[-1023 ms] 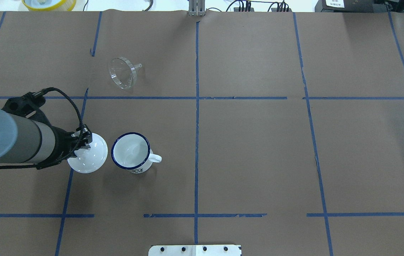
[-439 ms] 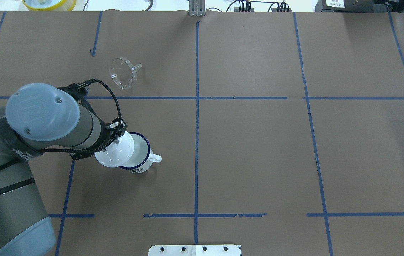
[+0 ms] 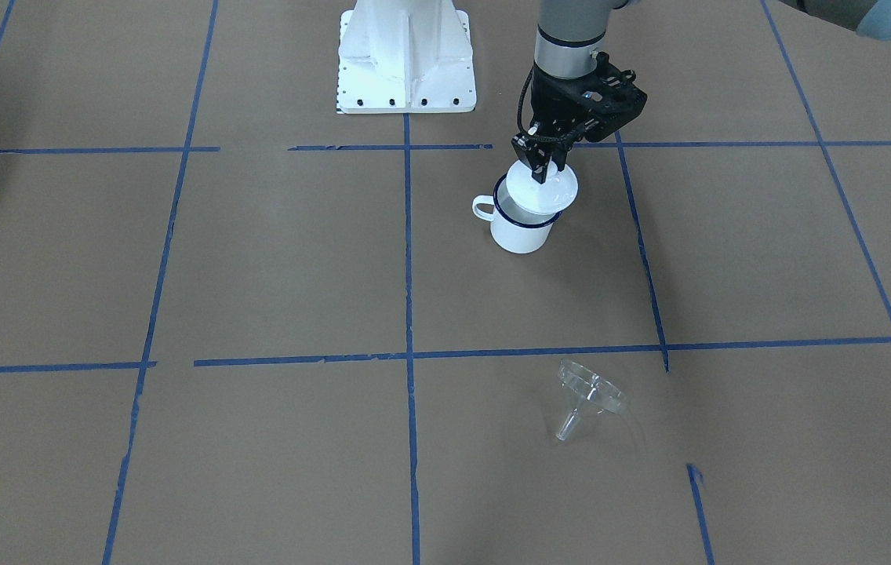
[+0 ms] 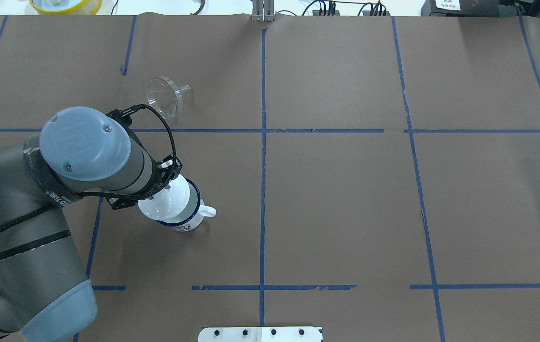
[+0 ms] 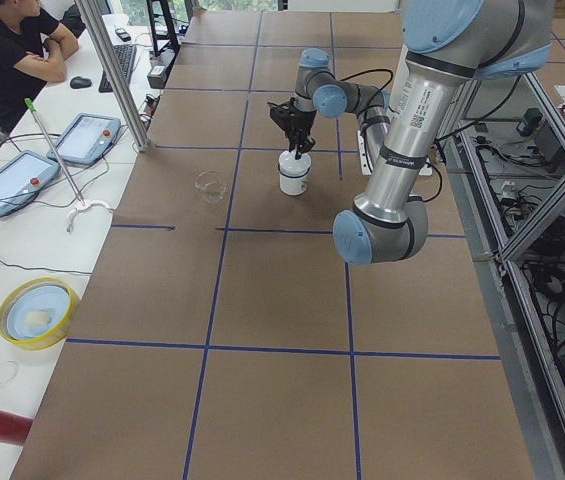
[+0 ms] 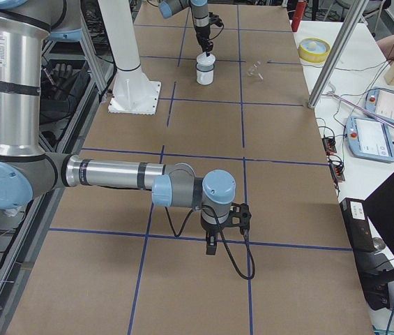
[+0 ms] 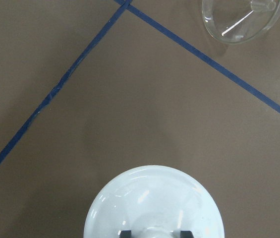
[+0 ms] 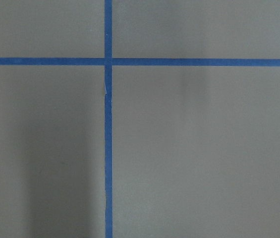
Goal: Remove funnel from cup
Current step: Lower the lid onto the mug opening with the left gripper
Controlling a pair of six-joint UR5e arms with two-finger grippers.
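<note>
The clear funnel [image 4: 164,97] lies on its side on the brown paper, spout toward the table's middle, well apart from the cup; it also shows in the front view [image 3: 590,392] and the left wrist view [image 7: 241,20]. The cup [image 4: 189,217], a white mug with a dark blue rim [image 3: 522,229], stands upright, handle toward the table's middle. My left gripper [image 3: 543,169] is shut on the knob of a white domed lid [image 4: 165,199] and holds it over the mug's mouth, slightly off-centre. I cannot tell whether lid and rim touch. My right gripper [image 6: 210,248] is far off, low over bare paper; it is open.
The white base plate [image 4: 260,334] is at the table's near edge. A yellow-rimmed bowl [image 4: 65,4] sits beyond the far left corner. An operator [image 5: 12,50] and tablets [image 5: 87,138] are at the side table. Blue tape lines cross the paper.
My left arm has swung right and carried the white lid from beside the mug to over its mouth. Funnel and mug have not moved.
</note>
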